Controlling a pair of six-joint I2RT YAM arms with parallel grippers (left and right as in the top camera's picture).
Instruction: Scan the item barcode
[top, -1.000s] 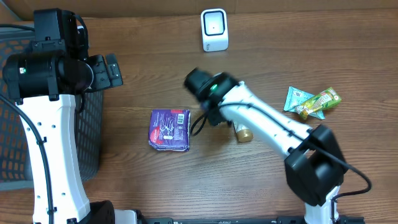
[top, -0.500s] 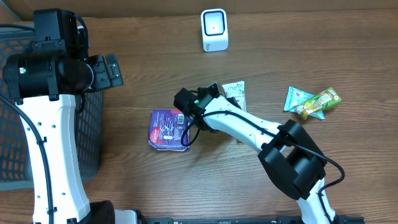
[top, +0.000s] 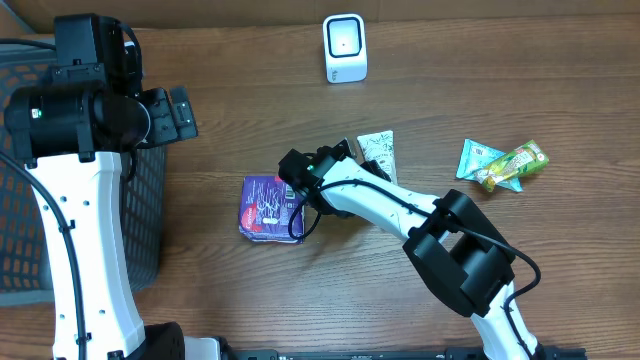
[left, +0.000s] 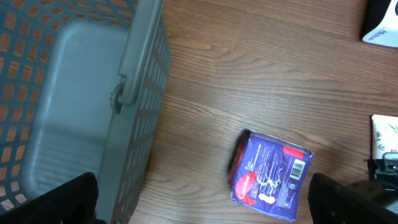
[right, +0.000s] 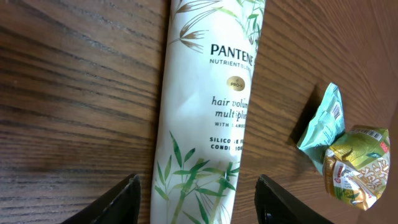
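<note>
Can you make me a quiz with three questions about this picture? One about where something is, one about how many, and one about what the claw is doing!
1. Where is the purple packet?
A. On the table, between the basket and the tube.
B. Inside the basket.
C. On the floor.

2. How many snack packets lie right of the tube?
A. One.
B. Two.
C. Four.

3. How is the right claw?
A. Squeezing the purple packet.
B. Shut, with nothing in it.
C. Open, a finger on each side of the tube.

Answers:
1 A, it lies on the wood beside the basket.
2 B, a teal one and a green one.
3 C, gaps show between the fingers and the tube.
</note>
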